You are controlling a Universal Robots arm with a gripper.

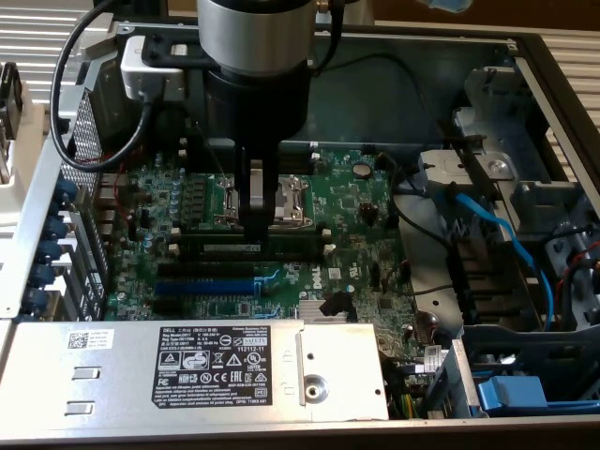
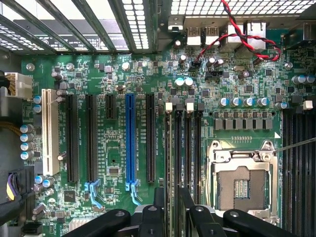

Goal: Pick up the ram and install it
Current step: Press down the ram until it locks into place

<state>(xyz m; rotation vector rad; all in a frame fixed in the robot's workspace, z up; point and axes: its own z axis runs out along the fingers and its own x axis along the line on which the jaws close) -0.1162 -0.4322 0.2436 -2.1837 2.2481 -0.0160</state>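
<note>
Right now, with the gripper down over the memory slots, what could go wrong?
1. The ram lies along the black slots under the gripper. Whether it is square in one slot does not show, and pressing on it misaligned could strain the ram or the slot.
2. The open CPU socket sits right beside those slots, so a sideways slip might hit its exposed contacts.

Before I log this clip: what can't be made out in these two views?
1. Exterior view: whether the ram is fully seated, because the tool covers its middle.
2. Exterior view: the text on the ram's label, which is too small to read.
3. Wrist view: the near ends of the memory slots, hidden behind the tool and cut off by the picture's edge.
4. Exterior view: part of the CPU socket, hidden by the tool.
</note>
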